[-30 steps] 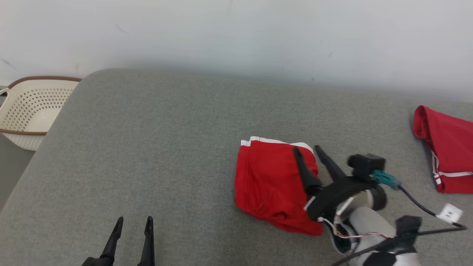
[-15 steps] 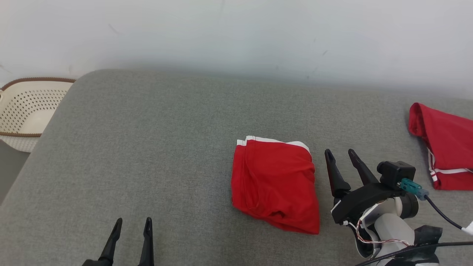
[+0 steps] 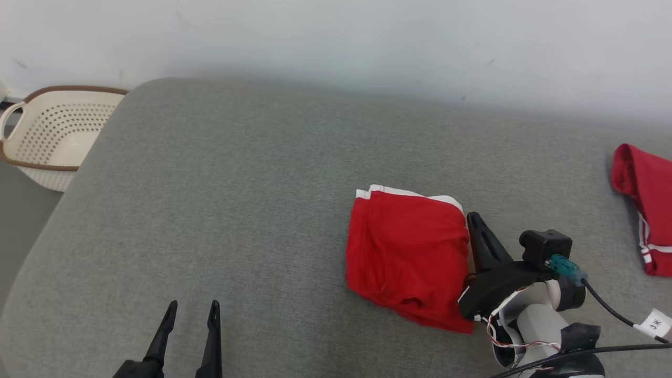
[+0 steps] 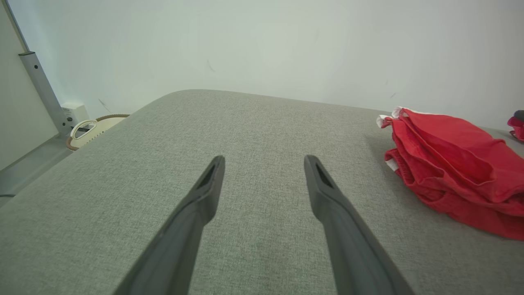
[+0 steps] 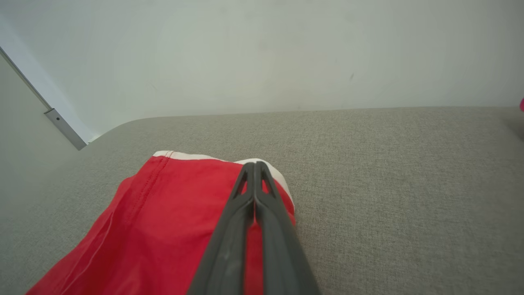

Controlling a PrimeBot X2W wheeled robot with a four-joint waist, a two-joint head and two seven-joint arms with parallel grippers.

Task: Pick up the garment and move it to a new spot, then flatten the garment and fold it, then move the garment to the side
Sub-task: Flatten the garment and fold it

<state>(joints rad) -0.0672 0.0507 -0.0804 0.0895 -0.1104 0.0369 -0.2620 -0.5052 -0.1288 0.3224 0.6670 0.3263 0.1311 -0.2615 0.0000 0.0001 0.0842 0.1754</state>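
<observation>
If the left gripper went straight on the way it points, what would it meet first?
Probably the bare grey cushion ahead of the open left gripper; the folded red garment lies off to its right. Depth is unclear.

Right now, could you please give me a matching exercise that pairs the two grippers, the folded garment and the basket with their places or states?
Column one:
1. left gripper
2. right gripper
3. folded red garment
4. basket

Column two:
A. fingers closed, at the garment's right edge
B. beyond the grey surface, past its left end
C. fingers apart, over bare grey surface
D. lying on the surface, white trim along its far edge

Pairs: 1-C, 2-A, 3-D, 4-B
</observation>
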